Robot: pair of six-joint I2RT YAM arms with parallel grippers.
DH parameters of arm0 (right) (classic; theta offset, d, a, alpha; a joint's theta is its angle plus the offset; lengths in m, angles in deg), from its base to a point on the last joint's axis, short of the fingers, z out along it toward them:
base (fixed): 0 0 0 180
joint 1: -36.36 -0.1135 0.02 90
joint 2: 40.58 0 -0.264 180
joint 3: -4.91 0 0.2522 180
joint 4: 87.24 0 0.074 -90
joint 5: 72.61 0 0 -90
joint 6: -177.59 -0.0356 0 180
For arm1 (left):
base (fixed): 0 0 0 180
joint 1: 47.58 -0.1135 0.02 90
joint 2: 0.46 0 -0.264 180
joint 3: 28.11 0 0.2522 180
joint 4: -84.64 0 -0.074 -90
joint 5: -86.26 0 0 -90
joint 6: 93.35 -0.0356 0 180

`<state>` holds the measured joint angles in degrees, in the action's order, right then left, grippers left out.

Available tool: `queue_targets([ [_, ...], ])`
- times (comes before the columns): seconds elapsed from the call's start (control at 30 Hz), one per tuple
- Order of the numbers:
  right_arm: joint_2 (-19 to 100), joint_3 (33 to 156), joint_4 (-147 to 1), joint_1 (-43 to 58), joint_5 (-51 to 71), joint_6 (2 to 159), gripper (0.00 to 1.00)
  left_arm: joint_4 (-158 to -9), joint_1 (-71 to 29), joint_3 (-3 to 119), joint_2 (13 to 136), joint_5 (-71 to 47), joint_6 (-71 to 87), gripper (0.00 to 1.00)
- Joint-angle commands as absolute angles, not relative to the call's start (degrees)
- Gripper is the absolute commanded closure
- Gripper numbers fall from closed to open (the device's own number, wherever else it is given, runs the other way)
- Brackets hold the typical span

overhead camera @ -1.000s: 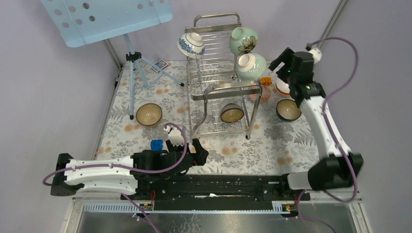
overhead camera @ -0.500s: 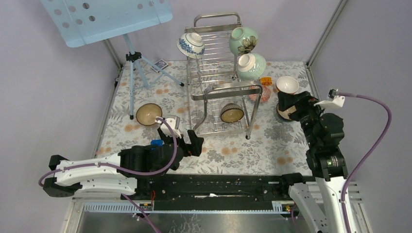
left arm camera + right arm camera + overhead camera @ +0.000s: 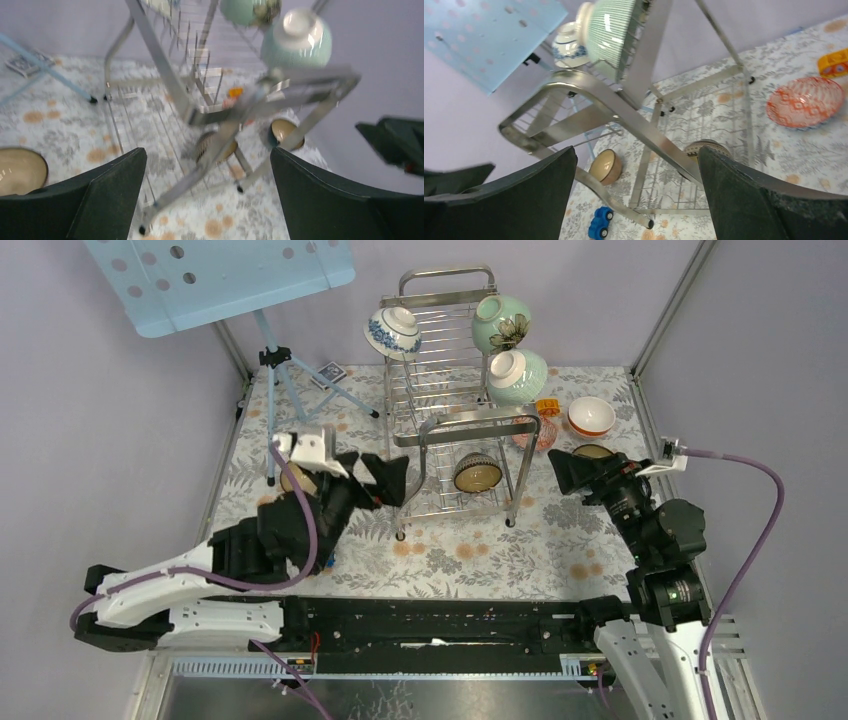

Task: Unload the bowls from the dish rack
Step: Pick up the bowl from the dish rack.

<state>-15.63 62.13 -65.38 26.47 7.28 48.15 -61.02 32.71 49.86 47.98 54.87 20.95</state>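
Observation:
The dish rack (image 3: 455,390) stands mid-table. On its upper tier sit a blue-and-white bowl (image 3: 392,332) and two pale green bowls (image 3: 501,322) (image 3: 517,375). A dark patterned bowl (image 3: 478,473) leans in the lower tier (image 3: 212,145). On the table lie an orange-white bowl (image 3: 591,416), a red-patterned bowl (image 3: 806,102), a dark, tan-lined bowl (image 3: 596,452) half hidden by the right gripper, and a brown bowl (image 3: 606,166). My left gripper (image 3: 378,478) hangs open and empty at the rack's left front. My right gripper (image 3: 575,470) is open and empty right of the rack.
A pale blue perforated stand (image 3: 220,275) on a tripod (image 3: 272,390) fills the far left. A blue toy car (image 3: 600,222) lies near the rack's front leg, and an orange block (image 3: 547,407) sits right of the rack. Walls close in on both sides.
The left arm lifted and swung forward to the rack's left front. The right arm came back from the far right bowls, turned toward the rack's right side, and its jaws spread wider.

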Motion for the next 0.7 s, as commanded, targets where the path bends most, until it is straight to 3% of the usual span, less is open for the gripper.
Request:
queue_targets([
  [0.0, -13.7, 67.0, -69.4, 25.2, 2.3, 50.8, 0.03, -65.8, 25.2, 59.6, 53.7, 48.0, 12.8, 0.01],
  [0.4, -13.0, 67.1, -68.6, 24.0, 3.3, 51.2, 0.05, -60.2, -16.0, 76.1, 66.2, 3.7, 34.8, 0.02],
  [0.67, -17.3, 64.1, -64.5, 22.7, 3.6, 50.4, 0.05, -72.5, -35.9, 70.3, 71.8, -19.7, 54.0, 0.15],
])
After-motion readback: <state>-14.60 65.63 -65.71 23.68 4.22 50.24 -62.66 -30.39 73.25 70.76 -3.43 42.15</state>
